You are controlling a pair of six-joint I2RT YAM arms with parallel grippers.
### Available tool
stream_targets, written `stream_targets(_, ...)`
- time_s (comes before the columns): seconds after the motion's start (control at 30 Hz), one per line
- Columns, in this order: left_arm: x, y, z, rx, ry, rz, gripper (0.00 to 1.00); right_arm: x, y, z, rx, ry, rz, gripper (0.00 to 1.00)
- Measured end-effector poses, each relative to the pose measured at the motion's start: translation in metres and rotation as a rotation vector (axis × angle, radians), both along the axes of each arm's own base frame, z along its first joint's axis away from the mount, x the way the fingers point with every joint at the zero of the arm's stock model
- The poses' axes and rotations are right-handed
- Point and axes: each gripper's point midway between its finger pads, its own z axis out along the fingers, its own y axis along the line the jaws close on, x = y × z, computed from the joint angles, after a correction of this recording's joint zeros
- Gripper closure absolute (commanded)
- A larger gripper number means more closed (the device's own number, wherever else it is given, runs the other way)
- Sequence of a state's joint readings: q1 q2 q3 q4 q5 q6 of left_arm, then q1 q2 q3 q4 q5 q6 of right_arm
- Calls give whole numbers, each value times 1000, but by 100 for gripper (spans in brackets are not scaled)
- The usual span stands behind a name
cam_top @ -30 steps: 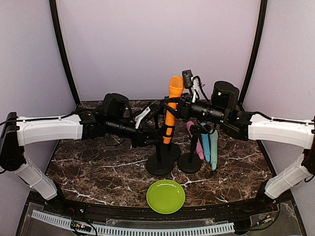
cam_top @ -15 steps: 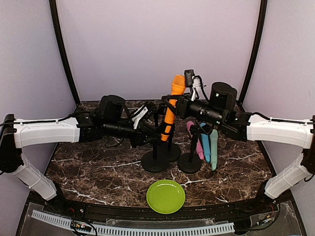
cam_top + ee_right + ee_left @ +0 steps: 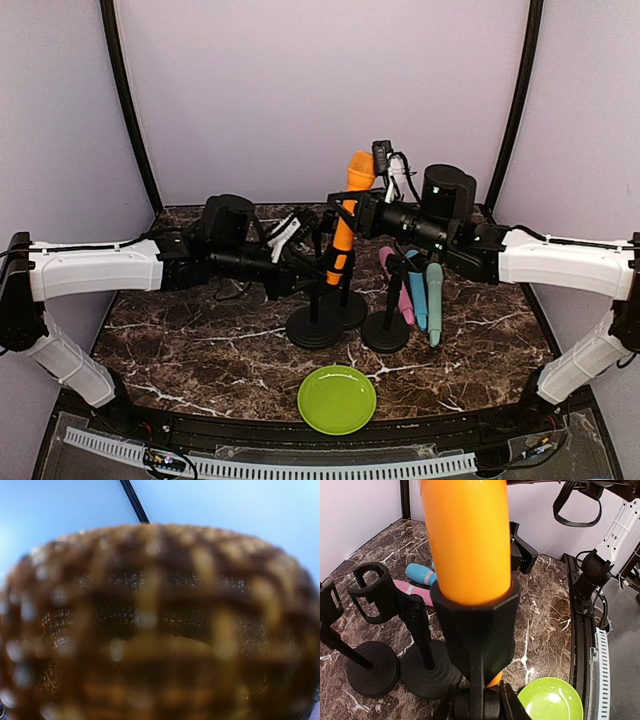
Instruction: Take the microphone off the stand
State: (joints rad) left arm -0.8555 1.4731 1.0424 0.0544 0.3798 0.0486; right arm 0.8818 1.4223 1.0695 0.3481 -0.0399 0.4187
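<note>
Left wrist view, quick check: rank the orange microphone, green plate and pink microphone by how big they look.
1. orange microphone: largest by far, but it is nearest the camera
2. green plate: cut by the frame edge
3. pink microphone: smallest, partly hidden

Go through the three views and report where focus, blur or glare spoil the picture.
Right wrist: badly out of focus; the orange microphone fills the frame, its mesh head too close to resolve. Left wrist: the microphone's body is near and slightly soft, while the stand and green plate read clearly. Top external: sharp, evenly lit, only soft shadows on the marble table.
</note>
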Motion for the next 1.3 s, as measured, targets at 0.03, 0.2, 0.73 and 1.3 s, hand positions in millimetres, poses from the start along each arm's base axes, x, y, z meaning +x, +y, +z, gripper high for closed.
stream_targets(0.03, -1, 0, 0, -1, 2, -4, 100, -1, 1, 0, -2, -4, 8, 100)
stream_targets(0.2, -5, -2, 1, -9, 10, -29, 100, -6, 3, 4, -3, -31, 71, 100)
stream_targets(0.73, -29, -7, 5, -42, 54, -171, 100, -45, 10, 17, 19, -115, 351, 100)
stream_targets(1.3, -9, -3, 3, -13, -10, -73, 100, -15, -4, 12, 30, -49, 152, 100)
